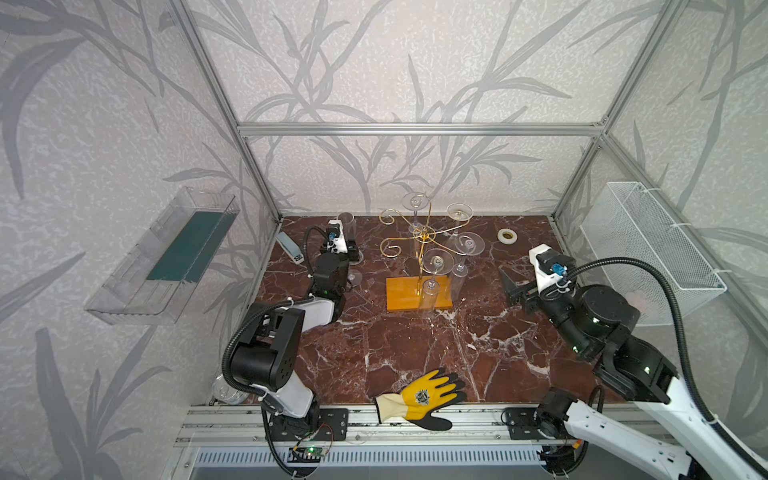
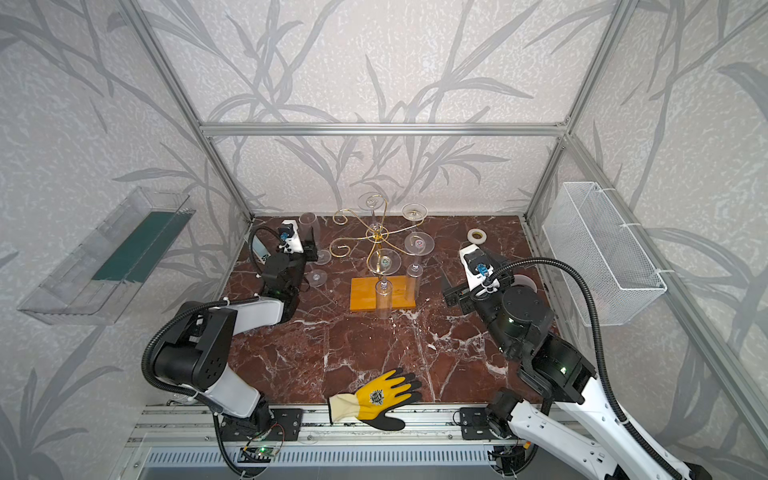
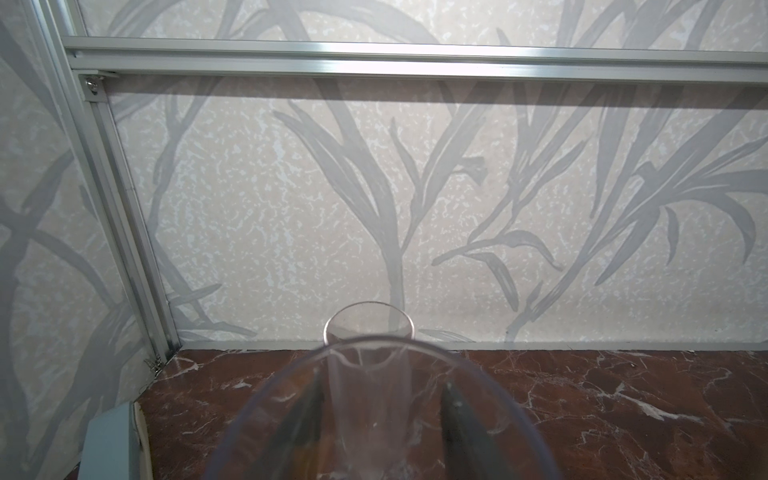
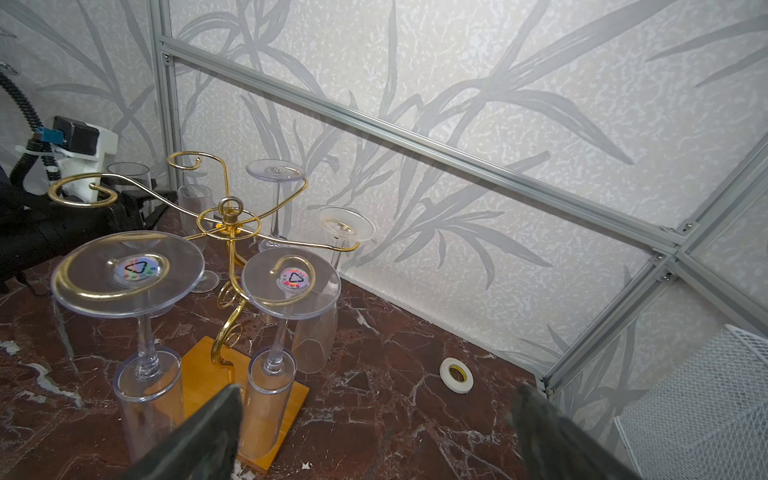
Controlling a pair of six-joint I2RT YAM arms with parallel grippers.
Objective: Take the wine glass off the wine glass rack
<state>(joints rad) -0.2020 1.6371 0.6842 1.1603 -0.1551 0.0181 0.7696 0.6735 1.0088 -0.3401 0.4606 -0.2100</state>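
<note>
Glass (image 3: 365,399) off the rack (image 1: 423,237), at back left of the tabletop (image 1: 415,353), clamped in the half-closed left end effector (image 3: 384,380), whose fingers (image 3: 309,411) blur behind its rim; contact point unclear, stem hidden in both top views. Four glasses (image 4: 129,270) hang on the rack. Right end effector (image 4: 379,388) gapes wide, empty, partly cropped.

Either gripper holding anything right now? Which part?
Nothing in the right gripper, open. The left gripper straddles the bowl of an upright clear plastic wine glass; whether it actually grips can't be told.
</note>
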